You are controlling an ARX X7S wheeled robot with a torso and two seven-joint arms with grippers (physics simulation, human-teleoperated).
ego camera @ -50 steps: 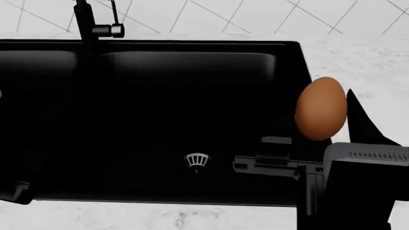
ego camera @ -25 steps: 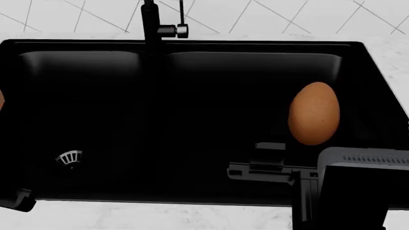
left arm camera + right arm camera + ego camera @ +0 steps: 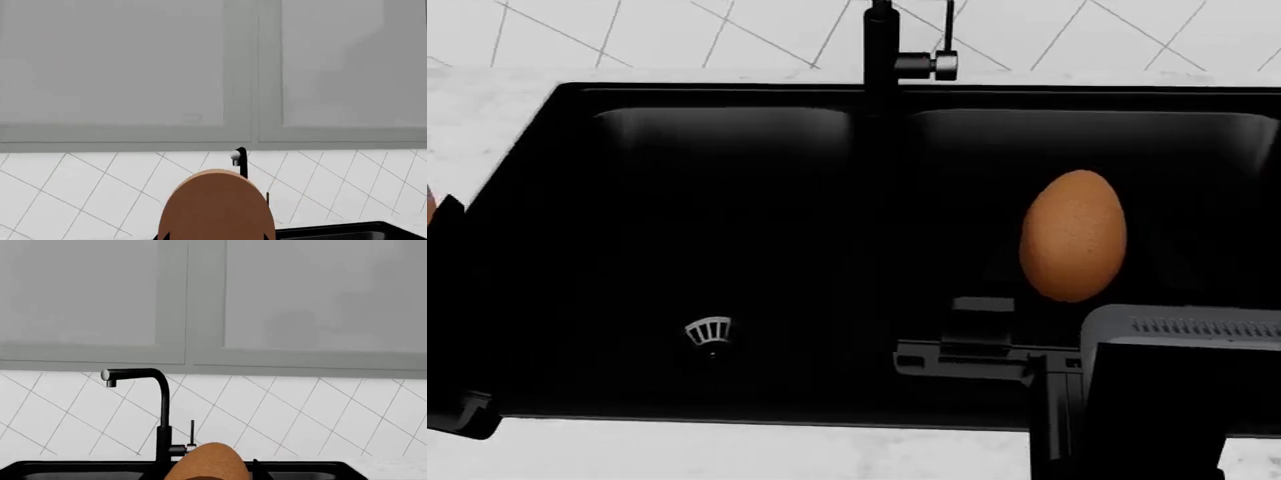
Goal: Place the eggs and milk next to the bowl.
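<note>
My right gripper (image 3: 1073, 285) is shut on a tan-brown egg (image 3: 1073, 232) and holds it upright over the right basin of the black sink (image 3: 761, 110). In the right wrist view that egg (image 3: 208, 463) fills the gap between the dark jaws. My left gripper (image 3: 438, 222) is at the far left edge, and only a sliver of its egg (image 3: 430, 206) shows there. In the left wrist view a darker brown egg (image 3: 217, 205) sits between the jaws, so that gripper is shut on it. The milk and the bowl are out of view.
A black faucet (image 3: 882, 50) stands behind the divider of the double sink, with a drain (image 3: 709, 331) in the left basin. White marble counter (image 3: 481, 110) borders the sink at left and front. Tiled wall and grey cabinets (image 3: 200, 300) lie behind.
The head view has swung left: sink, faucet and drain have slid right in the picture, and counter has come in at left. Both eggs stay held in the grippers.
</note>
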